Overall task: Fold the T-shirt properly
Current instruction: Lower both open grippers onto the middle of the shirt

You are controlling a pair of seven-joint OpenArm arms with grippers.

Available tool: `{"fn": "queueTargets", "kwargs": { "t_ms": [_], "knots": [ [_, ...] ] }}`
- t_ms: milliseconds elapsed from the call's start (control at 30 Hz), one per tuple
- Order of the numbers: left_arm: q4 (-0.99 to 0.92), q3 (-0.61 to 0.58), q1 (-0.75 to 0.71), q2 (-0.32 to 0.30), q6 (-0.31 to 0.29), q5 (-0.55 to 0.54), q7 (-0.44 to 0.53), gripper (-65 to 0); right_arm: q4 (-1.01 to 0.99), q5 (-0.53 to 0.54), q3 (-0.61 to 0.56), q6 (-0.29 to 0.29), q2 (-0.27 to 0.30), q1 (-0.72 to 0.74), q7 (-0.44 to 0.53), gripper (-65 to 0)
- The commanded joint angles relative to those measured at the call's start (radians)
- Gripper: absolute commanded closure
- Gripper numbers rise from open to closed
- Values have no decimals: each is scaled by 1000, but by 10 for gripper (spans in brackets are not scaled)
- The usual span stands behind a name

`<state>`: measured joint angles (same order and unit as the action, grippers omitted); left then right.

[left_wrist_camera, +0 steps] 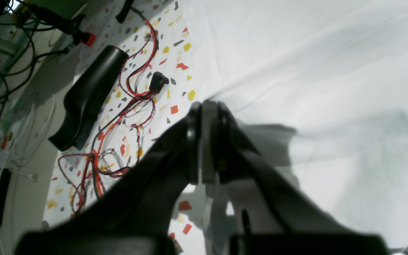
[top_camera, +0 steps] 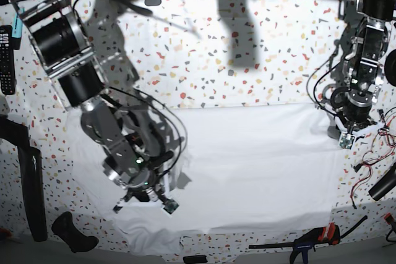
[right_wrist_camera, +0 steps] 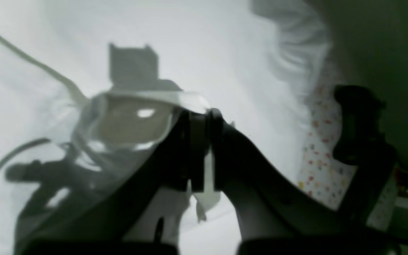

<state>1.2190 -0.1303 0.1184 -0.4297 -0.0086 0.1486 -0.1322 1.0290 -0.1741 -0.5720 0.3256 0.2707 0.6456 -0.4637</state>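
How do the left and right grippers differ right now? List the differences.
1. The left gripper pinches the T-shirt at its outer edge, beside the speckled table; the right gripper grips farther in, with cloth all around it.
2. At the left gripper the cloth runs off in taut lines; at the right gripper a fold drapes over the fingers.

Shared: both are closed on the white T-shirt.

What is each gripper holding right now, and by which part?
Both are shut on the T-shirt. The left gripper pinches its edge beside the bare tabletop; the right gripper pinches a raised fold, exact part unclear.
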Motion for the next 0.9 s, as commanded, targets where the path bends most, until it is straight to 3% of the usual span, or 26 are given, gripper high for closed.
{"fn": "queueTargets", "kwargs": {
  "t_ms": [0,100,267,633,767,867],
  "knots": [
    [15,10,20,-17,14,3,29,0,2,-10,8,-11,-6,39,24,0],
    [14,10,20,-17,8,-4,40,0,-32,-10,7,-11,-23,39,34,0],
    [-13,10,31,-13,-75,-4,60,0,-69,-56,8,-12,-44,39,37,0],
    [-226,10,161,-8,-76,-4,179,0,-94,-66,8,-12,-47,41,40,0],
    [-232,10,192,-8,-173,-3,179,0,-94,-66,8,-12,-46,41,33,0],
    [-232,10,192,-5,-187,-3,179,0,-94,-67,8,-12,-46,42,33,0]
  ]
}}
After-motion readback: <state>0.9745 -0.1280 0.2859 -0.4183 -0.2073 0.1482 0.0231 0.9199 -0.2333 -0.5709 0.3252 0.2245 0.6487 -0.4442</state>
